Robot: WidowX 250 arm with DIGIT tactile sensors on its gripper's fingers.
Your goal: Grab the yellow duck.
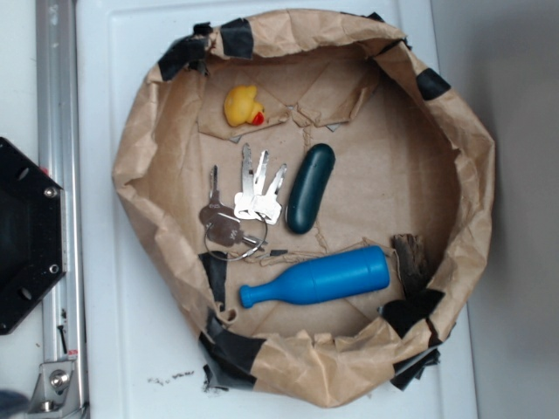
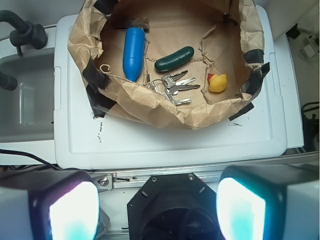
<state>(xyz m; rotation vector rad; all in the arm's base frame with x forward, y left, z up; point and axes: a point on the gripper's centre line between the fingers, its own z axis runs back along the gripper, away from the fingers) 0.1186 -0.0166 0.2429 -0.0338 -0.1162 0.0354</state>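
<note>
The yellow duck (image 1: 243, 106) (image 2: 218, 82), small with a red-orange beak, sits inside a brown paper bowl (image 1: 140, 148) (image 2: 150, 107), near its upper left wall in the exterior view and at its right side in the wrist view. My gripper (image 2: 157, 210) is open, its two pale pads wide apart at the bottom of the wrist view with nothing between them. It hangs over the robot's black base, well short of the bowl and the duck. The gripper does not show in the exterior view.
Also in the bowl are a bunch of keys (image 1: 240, 209) (image 2: 175, 87), a dark green capsule (image 1: 311, 188) (image 2: 174, 58), a blue pin (image 1: 319, 278) (image 2: 133, 52) and a bit of bark (image 1: 410, 259). The bowl rests on a white lid (image 2: 165, 140). The black base (image 1: 24, 236) and a metal rail (image 1: 59, 131) stand beside it.
</note>
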